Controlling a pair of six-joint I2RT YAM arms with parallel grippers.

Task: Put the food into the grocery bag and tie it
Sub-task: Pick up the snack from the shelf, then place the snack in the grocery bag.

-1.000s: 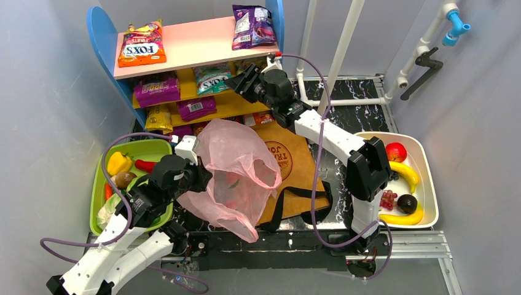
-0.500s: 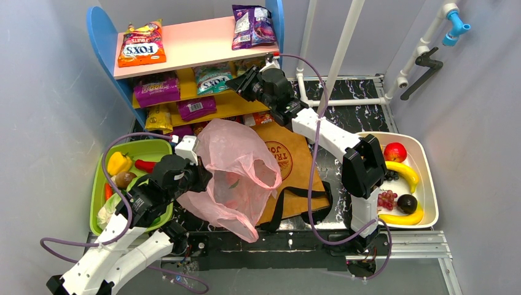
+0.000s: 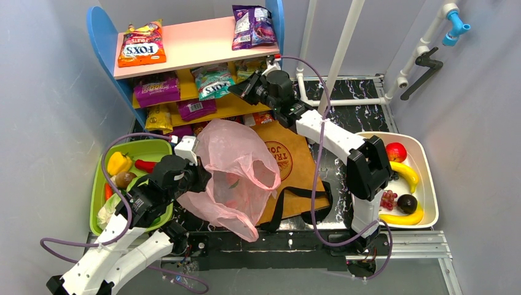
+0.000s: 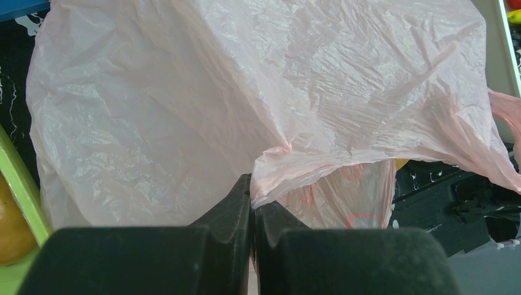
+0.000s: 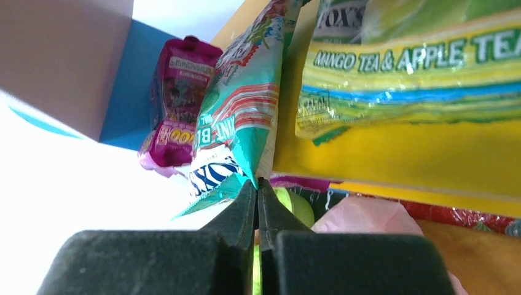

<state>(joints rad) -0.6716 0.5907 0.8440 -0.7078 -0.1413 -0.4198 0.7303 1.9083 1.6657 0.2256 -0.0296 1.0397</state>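
My left pincer (image 4: 252, 196) clamps the pink grocery bag (image 4: 184, 92) by its rim, propping its mouth, while my right pincer (image 5: 257, 187) nips the teal Fox's packet (image 5: 242, 117) by a corner to draw it off the far shelf (image 5: 430, 160).

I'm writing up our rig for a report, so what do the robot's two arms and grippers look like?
Both the left arm and right arm have white link shells with bulky black joint housings. A purple cable loops along each. The left gripper and right gripper are matte black, their fingers tapering to narrow points.
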